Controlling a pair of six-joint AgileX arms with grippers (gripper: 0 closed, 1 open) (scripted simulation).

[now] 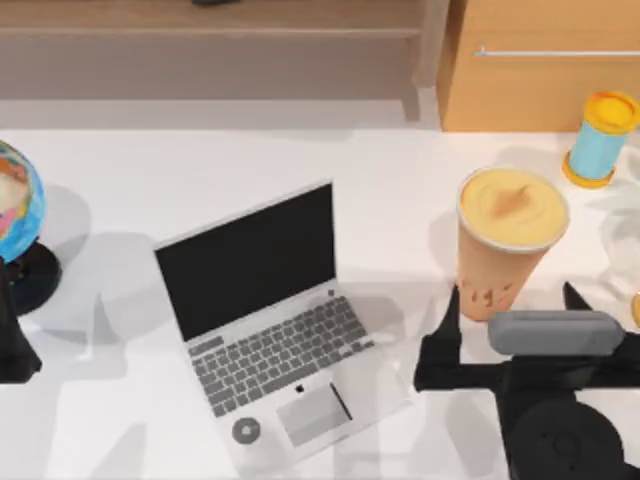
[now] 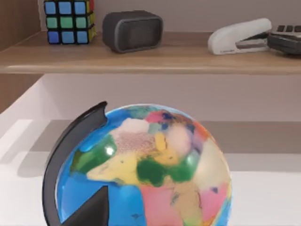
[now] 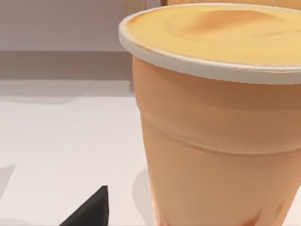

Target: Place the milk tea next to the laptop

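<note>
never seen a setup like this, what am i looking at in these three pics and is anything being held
This is a simulated two-armed AgileX robot at a white table. One picture looks down from above; the other two come from cameras on each arm's wrist.

On the table are an open laptop, a globe at the left edge, a milk tea cup on the right, and a small blue cylinder behind it.

The right claw is open, its black fingers on either side of the cup's base, not yet closed. Its wrist camera sees the cup up close. The left arm sits parked by the globe, which its camera faces.

Nothing is held.
</note>
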